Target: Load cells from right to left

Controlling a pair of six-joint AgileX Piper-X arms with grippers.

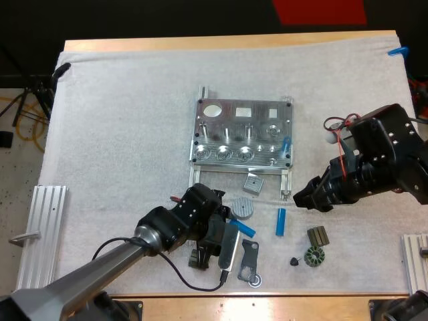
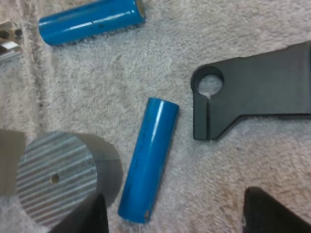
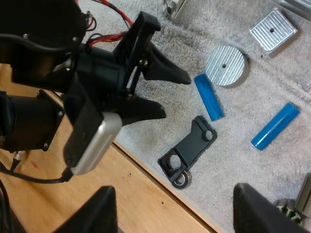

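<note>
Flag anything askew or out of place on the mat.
The blue cell at the fixture's right front corner leans tilted, apparently not fully seated. A second cell and a third cell lie loose on the mat.

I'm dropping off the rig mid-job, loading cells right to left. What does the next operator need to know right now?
Left gripper: open, fingers either side of a loose blue cell that lies beside the round metal disc; not gripping it yet.
Right gripper: open and empty, hovering off the fixture's near right corner.
Done: one loaded cell stands at the fixture's right end.
Left to do: grasp and load the cell under the left gripper, then the second loose cell lying on the mat farther right, filling slots leftward.
</note>
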